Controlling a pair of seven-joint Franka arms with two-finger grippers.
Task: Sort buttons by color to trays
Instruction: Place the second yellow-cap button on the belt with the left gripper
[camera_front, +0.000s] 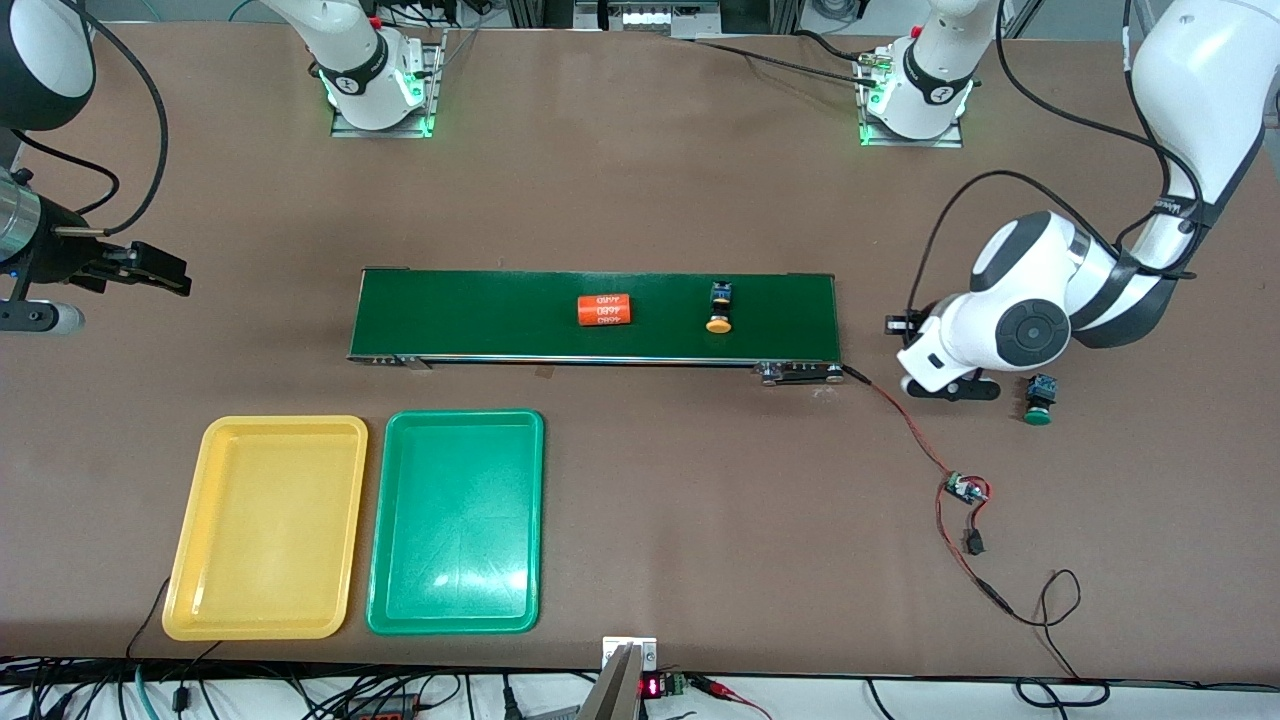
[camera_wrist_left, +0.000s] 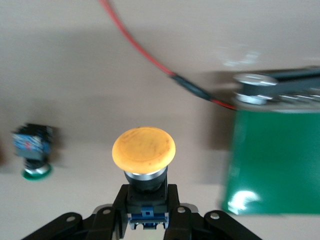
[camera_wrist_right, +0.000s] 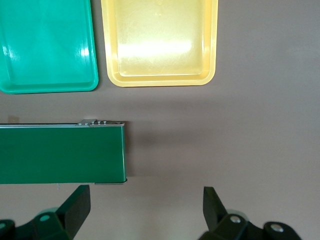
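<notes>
Two yellow-capped buttons are in play: one lies on the conveyor belt (camera_front: 595, 316) beside an orange cylinder (camera_front: 605, 310), and the other is clamped by its black-and-blue body in the left end effector (camera_wrist_left: 146, 212), its domed cap (camera_wrist_left: 144, 149) sticking out past the fingertips. That end effector sits low over the worktop (camera_front: 650, 200) just off the belt's end at the left arm's side, a placement that suggests the button is meant for the belt, to ride toward the trays (a judgement, not something shown). One green button (camera_front: 1039, 398) lies on its side on the worktop near the same arm, not yet handled. At the belt's other end the right end effector (camera_wrist_right: 145, 205) waits with fingers spread wide and nothing between them, probably to take what arrives. Nearer the front camera, the yellow tray (camera_front: 190, 590) and green tray (camera_front: 385, 600) lie side by side, both unfilled.
</notes>
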